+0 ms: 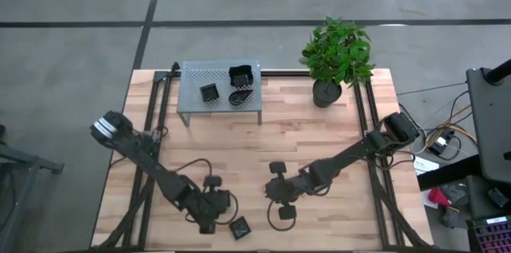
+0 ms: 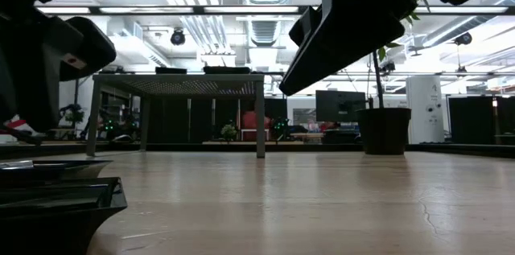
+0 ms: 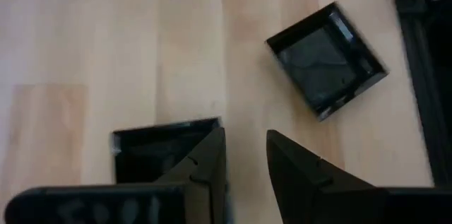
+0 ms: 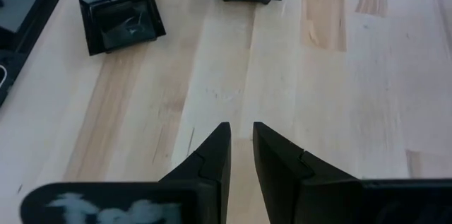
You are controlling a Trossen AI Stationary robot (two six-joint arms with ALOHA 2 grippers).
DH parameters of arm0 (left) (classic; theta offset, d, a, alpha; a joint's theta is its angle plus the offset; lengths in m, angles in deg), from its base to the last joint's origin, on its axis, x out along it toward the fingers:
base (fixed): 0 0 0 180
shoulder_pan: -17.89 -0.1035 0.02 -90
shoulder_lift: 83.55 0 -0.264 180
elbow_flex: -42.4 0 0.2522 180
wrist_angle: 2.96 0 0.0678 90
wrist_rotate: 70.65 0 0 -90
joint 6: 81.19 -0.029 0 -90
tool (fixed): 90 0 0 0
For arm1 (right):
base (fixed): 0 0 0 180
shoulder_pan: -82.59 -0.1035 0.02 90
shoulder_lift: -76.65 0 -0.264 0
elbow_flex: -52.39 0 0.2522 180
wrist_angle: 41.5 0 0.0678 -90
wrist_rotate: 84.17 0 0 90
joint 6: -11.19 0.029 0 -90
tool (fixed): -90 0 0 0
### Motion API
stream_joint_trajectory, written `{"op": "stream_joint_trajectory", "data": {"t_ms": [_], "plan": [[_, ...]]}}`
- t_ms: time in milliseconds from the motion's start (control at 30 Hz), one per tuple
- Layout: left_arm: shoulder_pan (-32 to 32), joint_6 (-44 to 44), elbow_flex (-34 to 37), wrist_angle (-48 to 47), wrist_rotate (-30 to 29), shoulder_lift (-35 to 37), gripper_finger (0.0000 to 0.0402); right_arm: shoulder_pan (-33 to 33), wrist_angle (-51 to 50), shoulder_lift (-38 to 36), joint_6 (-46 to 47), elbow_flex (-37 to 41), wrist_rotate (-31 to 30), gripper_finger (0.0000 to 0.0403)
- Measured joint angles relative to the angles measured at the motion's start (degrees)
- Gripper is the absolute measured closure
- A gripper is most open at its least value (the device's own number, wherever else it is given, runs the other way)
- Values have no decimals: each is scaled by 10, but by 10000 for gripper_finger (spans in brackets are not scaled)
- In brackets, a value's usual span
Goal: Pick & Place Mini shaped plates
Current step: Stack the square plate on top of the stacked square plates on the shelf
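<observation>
A light wooden tabletop (image 1: pixel 263 157) carried two dark arms, a grey perforated stand (image 1: pixel 219 87) at its far edge and a potted plant (image 1: pixel 336 57) beside that stand. Three mini shaped plates sat on the stand: a large square one (image 1: pixel 241 75), a small square one (image 1: pixel 210 92) and a leaf-shaped one (image 1: pixel 240 97). The left hand (image 3: pixel 245 155) hovered low near the tabletop's front edge, its fingers a narrow gap apart and gripping nothing, with one finger (image 3: pixel 209 155) over the rim of a square plate (image 3: pixel 152 152) lying just beside it. Another square plate (image 1: pixel 240 227) lay close by, slightly nearer the front edge (both empty). The right hand (image 4: pixel 241 152) waited near the tabletop's middle front, fingers nearly together around bare wood, holding nothing.
</observation>
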Motion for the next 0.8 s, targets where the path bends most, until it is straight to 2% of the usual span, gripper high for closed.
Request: {"op": "stream_joint_trajectory", "data": {"t_ms": [400, 800], "plan": [[8, 1, -4, 1, -5, -44, 305, 0, 1, 0, 0, 0, 0, 346], [8, 1, -1, -33, -28, -44, 316, 0, 2, 0, 0, 0, 0, 346]]}}
